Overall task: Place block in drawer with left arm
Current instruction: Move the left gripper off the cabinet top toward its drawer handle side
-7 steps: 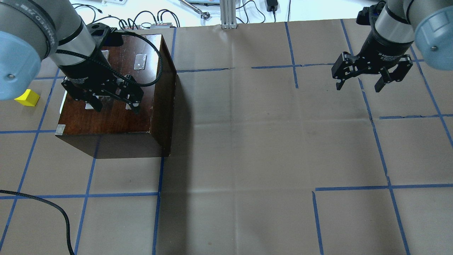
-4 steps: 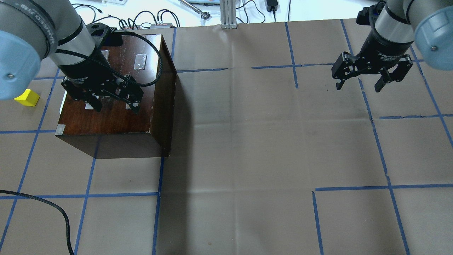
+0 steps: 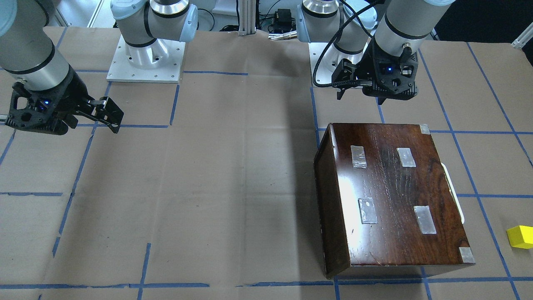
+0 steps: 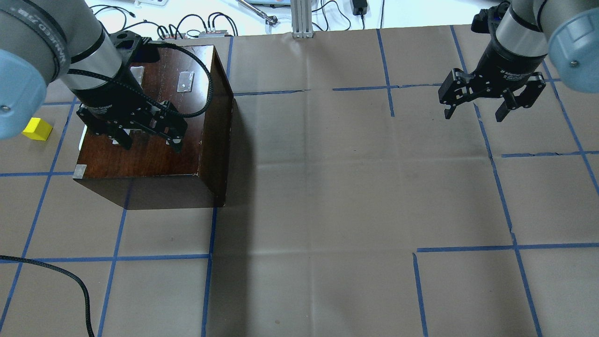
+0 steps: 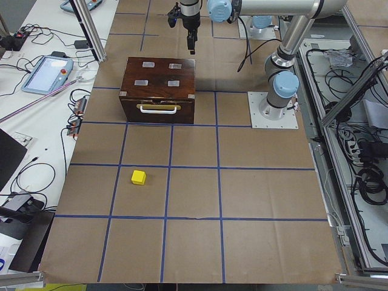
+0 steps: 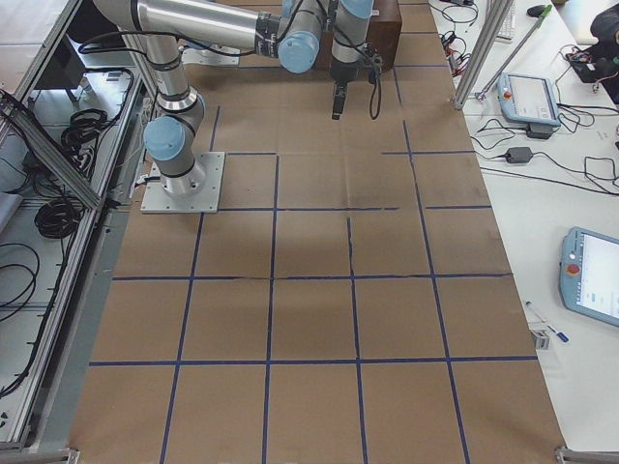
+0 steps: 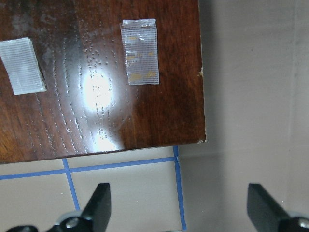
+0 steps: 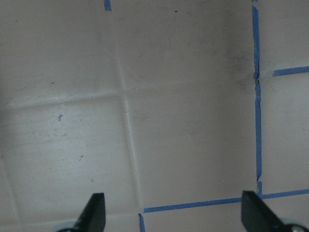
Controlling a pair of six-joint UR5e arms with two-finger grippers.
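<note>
The yellow block (image 4: 37, 129) lies on the paper-covered table, left of the dark brown cabinet (image 4: 154, 164); it also shows in the front view (image 3: 520, 236) and the left view (image 5: 139, 177). The drawer is shut, and its white handle (image 5: 159, 110) (image 3: 453, 191) faces the block's side. My left gripper (image 4: 151, 146) is open and empty, and hovers above the cabinet top. In the left wrist view (image 7: 178, 208) it is over the cabinet's corner (image 7: 96, 87). My right gripper (image 4: 474, 114) is open and empty, and hangs over bare table at the far right (image 8: 171, 212).
A loose black cable (image 4: 70, 281) curls over the table's near left corner. Clear tape patches (image 3: 359, 156) sit on the cabinet top. The arms' base plates (image 3: 145, 62) are at the robot's side. Cables and a teach pendant (image 5: 45, 73) lie beyond the table edge.
My left gripper has shifted slightly to the left over the cabinet top and is still open. The right arm, the block and the cabinet have not moved.
</note>
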